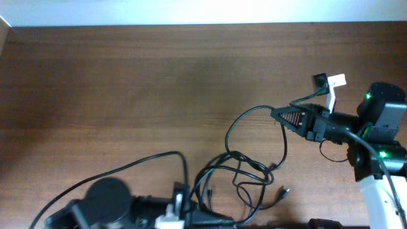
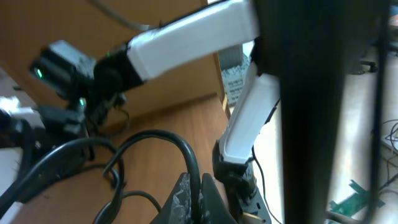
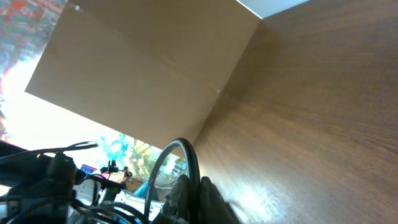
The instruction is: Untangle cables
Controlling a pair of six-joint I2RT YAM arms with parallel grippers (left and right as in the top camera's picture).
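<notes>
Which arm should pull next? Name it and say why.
Right, probably. The right gripper holds a cable strand with open table beyond to pull across; the left gripper, also shut on cable, sits at the near edge by the tangle.

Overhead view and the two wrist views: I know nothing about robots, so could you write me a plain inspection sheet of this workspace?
surface: brown wood-grain table.
job's things: thin black cables, looped over one another near the front edge.
not clutter: small white-and-black piece on the right arm; it is the arm's own wrist camera.
hands: left hand shut on a cable loop; right hand shut on a strand leading out of the tangle.
cables: besides the tangle, a black wire arcs over the left arm's base.
surroundings: pale strip beyond the far edge; brown board in the right wrist view.
</notes>
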